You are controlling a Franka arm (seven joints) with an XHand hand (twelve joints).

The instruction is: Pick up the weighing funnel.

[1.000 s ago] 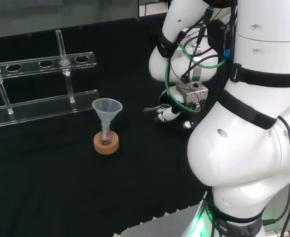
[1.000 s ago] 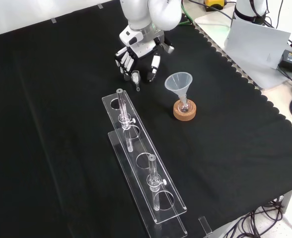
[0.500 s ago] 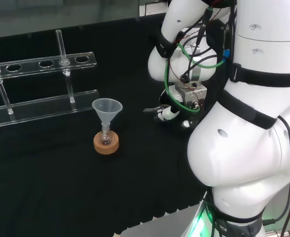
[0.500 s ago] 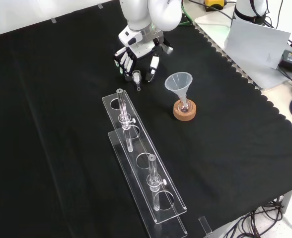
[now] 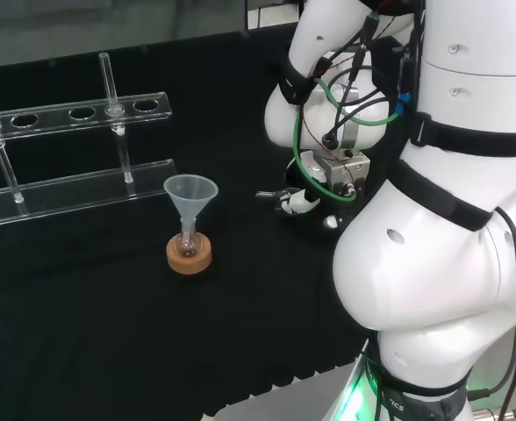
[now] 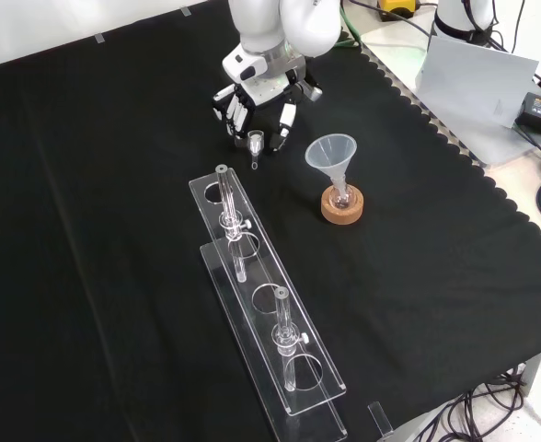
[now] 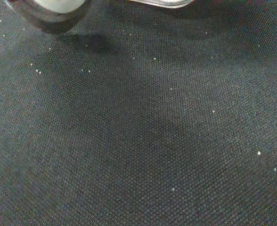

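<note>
Item: hand (image 6: 257, 92), mine, black and white, at the far end of the black cloth (image 6: 96, 230) in the front view. State: open, with the fingers (image 6: 232, 112) hanging down as a group and the thumb (image 6: 285, 122) hanging apart from them, leaving a gap between.

Item: weighing funnel (image 6: 255, 143), small and clear. It sits at the mouth of that gap, level with my fingertips, stem pointing toward the rack. Dark cloth shows between it and the thumb, so I am not pinching it.

Item: funnel (image 6: 331, 153), the big cone, mouth up, stem in a small flask (image 5: 188, 239) on a cork ring (image 6: 342, 206). It stands to the right of my hand in the front view, apart from it.

Item: clear rack (image 6: 309, 373) with upright tubes (image 6: 225, 195), nearer the front camera than the weighing funnel.

Item: head view. My hand (image 5: 295, 202) is low over the cloth, right of the funnel.
</note>
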